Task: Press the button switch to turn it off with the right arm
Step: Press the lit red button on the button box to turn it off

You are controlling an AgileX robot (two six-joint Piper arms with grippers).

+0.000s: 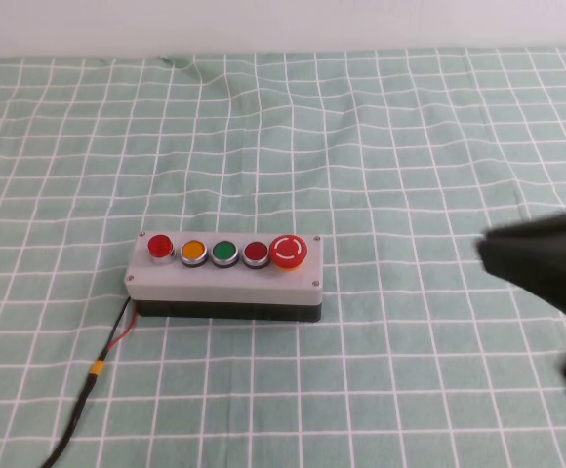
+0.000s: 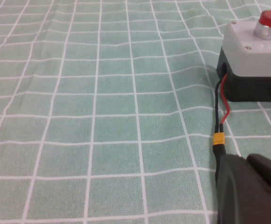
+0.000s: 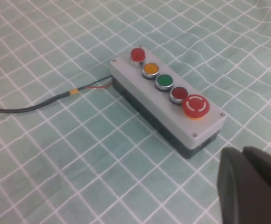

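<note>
At scene centre sits a grey five-button plastic switch box (image 1: 224, 275); right gripper (image 1: 542, 265) hovers to its right, left gripper (image 2: 250, 189) near-left; grip states indeterminable.

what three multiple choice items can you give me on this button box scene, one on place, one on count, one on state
1. Where is the right pincer?
A. on the button box
B. to the box's right, apart from it
C. at the box's left end

2. How many buttons top the box?
A. five
B. three
C. seven

3. What state is the red mushroom button in?
A. pressed by the right pincer
B. hidden under a lid
C. untouched

Answers:
1 B: the high view shows checked cloth between pincer and box.
2 A: red, amber, green, red and the mushroom button stand in one row.
3 C: nothing rests on it; the left pincer sits low by the cable, short of the box's left end.
</note>
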